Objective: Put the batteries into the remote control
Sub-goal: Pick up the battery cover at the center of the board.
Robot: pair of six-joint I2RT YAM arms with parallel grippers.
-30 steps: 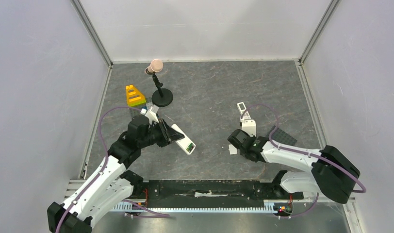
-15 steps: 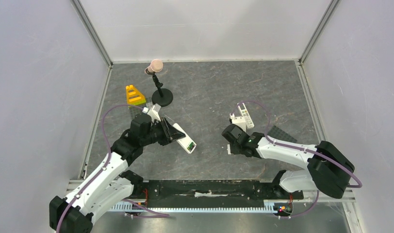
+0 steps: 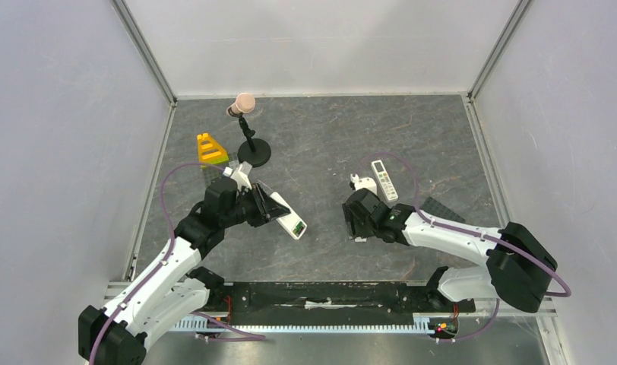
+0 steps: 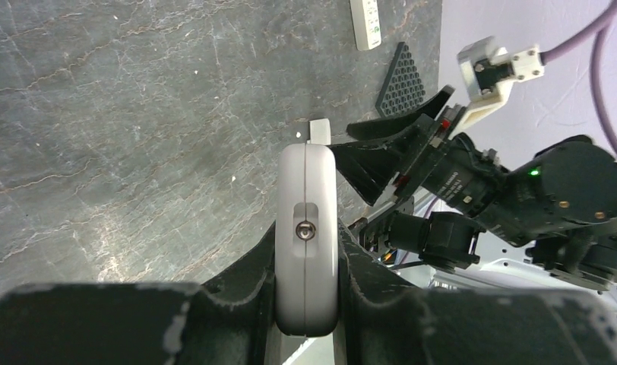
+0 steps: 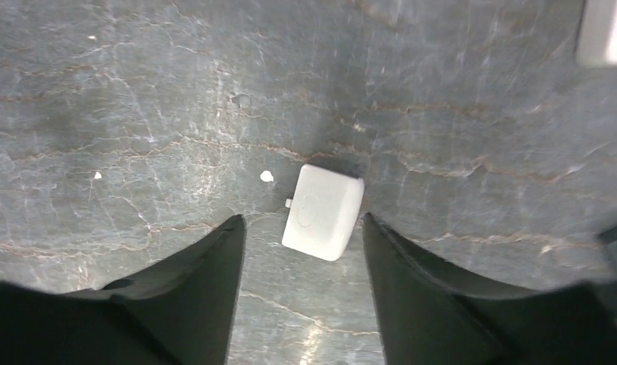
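Pale walls on aluminium posts box in a dark, grey-veined counter (image 3: 321, 144). Left of centre, the left end effector (image 3: 266, 207) pinches the remote control (image 3: 289, 220); only its wrist view shows the remote edge-on, clamped between the fingers. The right end effector (image 5: 302, 220) stands spread. Its own wrist view shows a small white plastic lid (image 5: 323, 211) lying flat between the fingers, untouched. From above, a slim white remote (image 3: 384, 179) lies just beyond.

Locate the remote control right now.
Top view, left of centre: the remote control is clamped in the left gripper, on the near side of the black stand base.
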